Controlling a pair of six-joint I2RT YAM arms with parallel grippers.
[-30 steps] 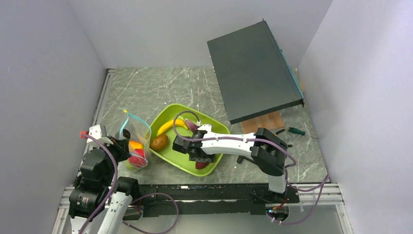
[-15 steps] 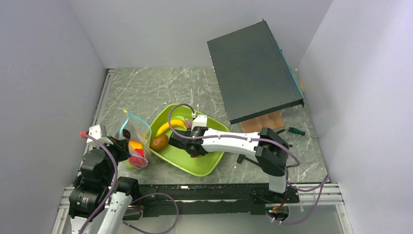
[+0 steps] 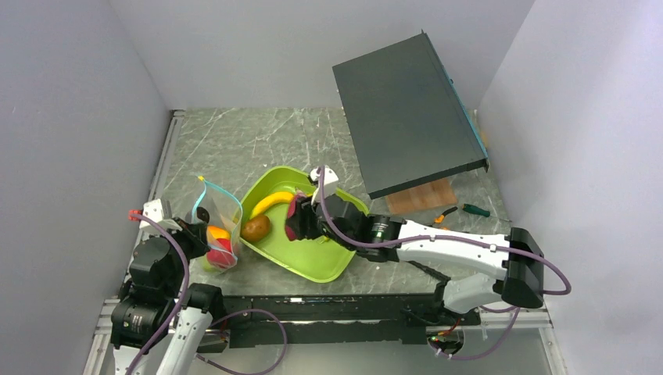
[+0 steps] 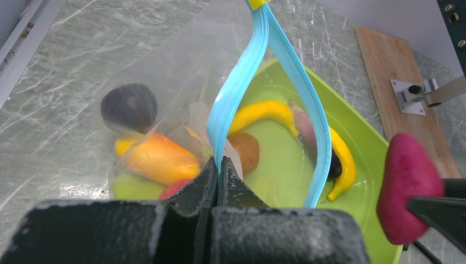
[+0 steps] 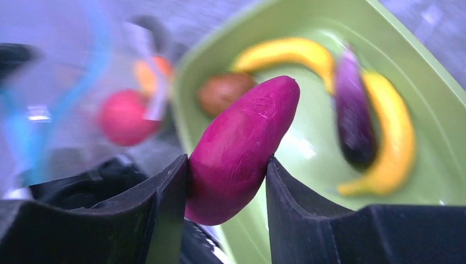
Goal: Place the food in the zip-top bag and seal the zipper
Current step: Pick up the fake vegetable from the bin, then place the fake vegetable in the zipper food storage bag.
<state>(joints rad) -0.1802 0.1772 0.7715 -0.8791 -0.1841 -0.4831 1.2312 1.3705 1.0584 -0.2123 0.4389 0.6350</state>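
The zip-top bag (image 4: 165,66) stands on the counter (image 3: 234,148) at the left, just beside the green tray (image 3: 328,266), with its mouth facing up and gaping. It is partly filled. A dark purple piece (image 4: 129,107), an orange piece (image 4: 156,159), a red piece (image 3: 221,254) and a bit of something green low down show through the clear plastic. The zipper (image 4: 233,93) is unsealed, its two blue strips bowed well apart into a loop.

The left jaws are pinched closed on the near strip and hold the mouth up and open.

The magenta piece (image 5: 242,148) hangs in the air above the tray, to the right of the bag's mouth and apart from it. The right jaws clamp it on both sides with its rounded tip sticking out ahead. It is lifted but not yet in the bag.

Lying in the tray are two bananas (image 5: 286,52) (image 5: 393,137), a purple eggplant (image 5: 354,110) between them and a brown piece (image 5: 222,91) near the bag-side wall.

By my reckoning the task is around halfway. About four pieces are bagged, one is being carried and four wait in the tray. After those go in, the zipper has to be pressed shut along its whole length, which has not been started.
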